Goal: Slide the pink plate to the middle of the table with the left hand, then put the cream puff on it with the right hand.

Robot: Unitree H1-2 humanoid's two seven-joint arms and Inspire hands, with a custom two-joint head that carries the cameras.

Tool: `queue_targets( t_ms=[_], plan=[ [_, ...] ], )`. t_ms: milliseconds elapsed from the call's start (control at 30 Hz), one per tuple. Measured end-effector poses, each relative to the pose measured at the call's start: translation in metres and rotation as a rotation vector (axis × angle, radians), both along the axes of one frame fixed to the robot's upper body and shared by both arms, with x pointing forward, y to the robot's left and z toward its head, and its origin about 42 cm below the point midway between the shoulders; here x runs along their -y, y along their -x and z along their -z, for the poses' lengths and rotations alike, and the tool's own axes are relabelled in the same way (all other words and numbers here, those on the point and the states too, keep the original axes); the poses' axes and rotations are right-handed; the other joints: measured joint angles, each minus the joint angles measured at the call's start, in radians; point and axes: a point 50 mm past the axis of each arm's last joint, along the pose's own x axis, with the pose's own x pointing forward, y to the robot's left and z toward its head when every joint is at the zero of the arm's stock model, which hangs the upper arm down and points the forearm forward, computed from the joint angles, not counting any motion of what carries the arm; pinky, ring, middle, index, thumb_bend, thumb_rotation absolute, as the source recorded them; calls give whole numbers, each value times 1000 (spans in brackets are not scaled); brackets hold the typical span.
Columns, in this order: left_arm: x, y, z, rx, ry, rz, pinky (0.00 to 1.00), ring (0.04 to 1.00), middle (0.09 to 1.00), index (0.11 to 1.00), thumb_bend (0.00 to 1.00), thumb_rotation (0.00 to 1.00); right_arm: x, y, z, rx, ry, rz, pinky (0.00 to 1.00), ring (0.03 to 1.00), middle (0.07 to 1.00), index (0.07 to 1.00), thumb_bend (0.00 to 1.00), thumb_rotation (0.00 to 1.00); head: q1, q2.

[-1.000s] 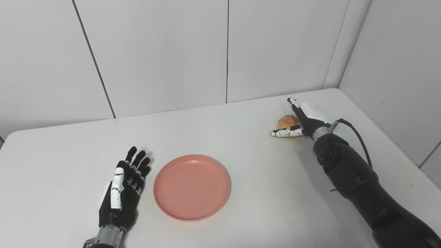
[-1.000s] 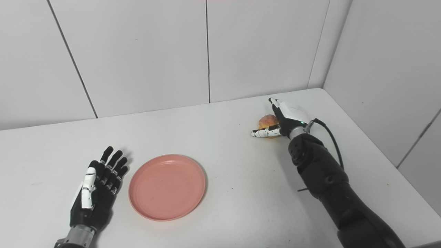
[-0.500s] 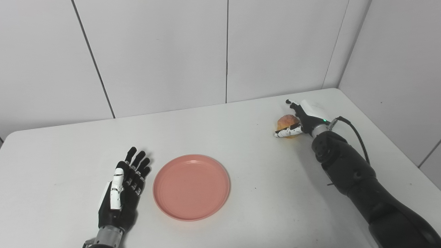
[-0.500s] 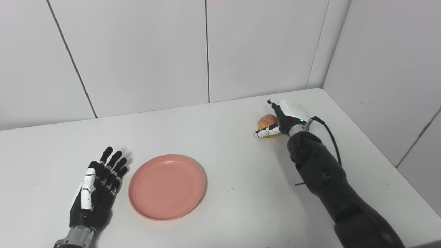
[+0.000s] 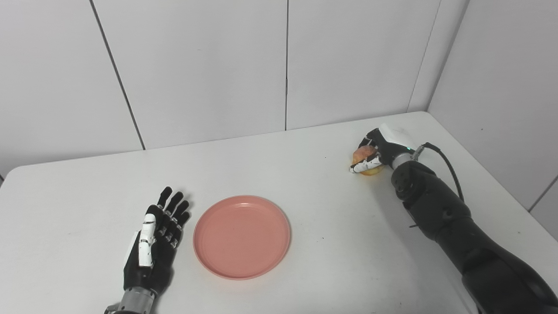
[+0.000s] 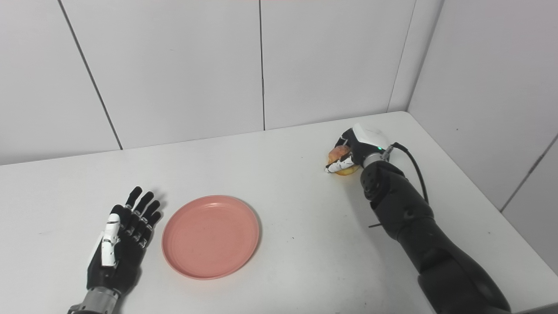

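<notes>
Right hand (image 5: 378, 150) at the table's (image 5: 331, 218) far right corner, fingers curled over the cream puff (image 5: 365, 156) and thumb pressed against its near side, gripping it; whether it is lifted off the surface can't be told. Pink plate (image 5: 242, 237) sits near the table's middle, empty. Left hand (image 5: 153, 244) lies flat just beside the plate's left rim, fingers straight and slightly apart, holding nothing.

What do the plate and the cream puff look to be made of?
Plate: likely plastic or melamine, an even matte pink with soft moulded rings and a faint sheen. Cream puff: golden-brown crust that looks baked; real or replica, I cannot tell, as the right hand half covers it.
</notes>
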Motion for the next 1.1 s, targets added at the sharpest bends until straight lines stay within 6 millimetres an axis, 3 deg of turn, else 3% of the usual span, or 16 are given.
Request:
queue_targets(
  t_ms=[200,267,433,567,600,700,767,800,867,1000,1067,1100],
  plan=[
    [1,1,0,0,2,0,983,953,957,954,378,1000,-2,2,-3,5,0,7,333,437,502,489,486,152,3,0],
    [1,1,0,0,3,0,979,952,955,952,382,1000,-5,4,-4,7,-4,1,251,342,421,486,485,153,8,2],
    [2,1,-1,3,3,2,974,950,952,945,388,1000,-13,16,-8,13,-20,-21,307,413,482,492,483,155,15,2],
    [4,1,-1,0,2,-8,970,949,949,942,390,1000,-23,23,-26,46,-24,-63,268,362,451,492,483,156,29,3],
    [5,1,-1,0,2,-9,972,951,950,944,389,1000,-25,24,-32,55,-20,-73,352,470,551,495,482,158,29,3],
    [7,1,-1,0,0,-8,968,948,950,945,400,1000,-35,29,-53,113,-11,-114,441,567,635,497,481,158,47,6],
    [8,1,-1,0,-4,-5,966,947,949,945,404,1000,-44,33,-65,144,-11,-143,437,558,629,496,481,158,57,8],
    [9,1,-1,0,-8,-4,963,946,949,945,408,1000,-47,35,-69,153,-13,-154,356,457,538,492,482,156,58,8],
    [11,1,-2,1,-17,-7,959,944,948,944,415,1000,-55,41,-78,176,-15,-171,283,367,452,485,482,154,69,9],
    [15,2,-2,0,-28,-23,962,945,947,947,419,1000,-72,55,-89,220,-14,-225,283,369,455,486,482,151,94,12],
    [18,3,-2,-2,-24,-30,965,946,947,949,415,1000,-80,60,-92,221,-13,-251,337,437,517,491,481,153,107,14],
    [20,3,-2,-1,-23,-30,972,950,949,951,421,1000,-85,62,-94,224,-11,-262,305,392,472,487,482,151,120,14]
  ],
)
